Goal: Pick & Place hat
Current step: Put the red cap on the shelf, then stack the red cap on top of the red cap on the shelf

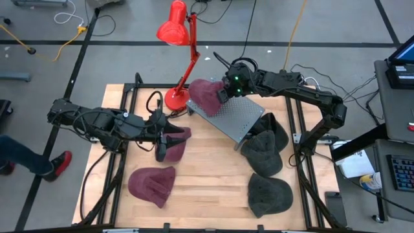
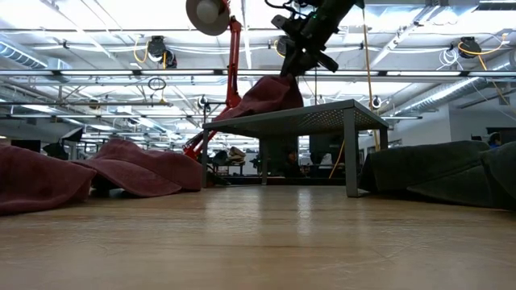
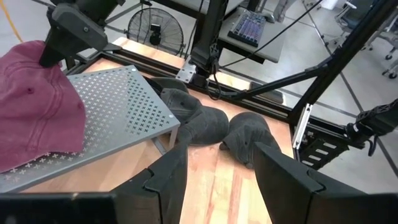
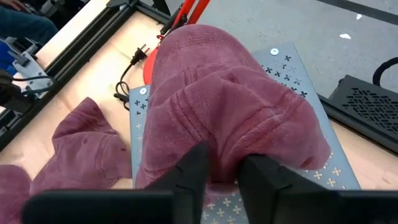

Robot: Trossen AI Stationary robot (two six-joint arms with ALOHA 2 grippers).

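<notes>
Now the right gripper [image 1: 226,90] is over the far end of the perforated metal stand [image 1: 239,120], and its fingers are closed on a fold of the maroon hat [image 1: 206,96]. In the right wrist view the two fingers pinch the cloth between them, and the hat is spread over the stand's top. In the low view the hat lies on the stand's edge and hangs a little over it, with the gripper just above. I judge that the step in hand is the placing: the hat is already resting on the stand but not yet let go. The next move probably calls for opening the fingers and lifting straight up, so the cloth does not drag off the edge.

The left gripper [image 1: 162,138] waits high over the wooden table [image 1: 207,194], with its fingers apart and empty, just beside another maroon hat [image 1: 178,141]. A third maroon hat [image 1: 152,185] lies near the front, and three dark grey hats [image 1: 266,173] lie on the right side. A red desk lamp [image 1: 178,39] stands behind the stand.

I can read no brand, label or writing anywhere.
</notes>
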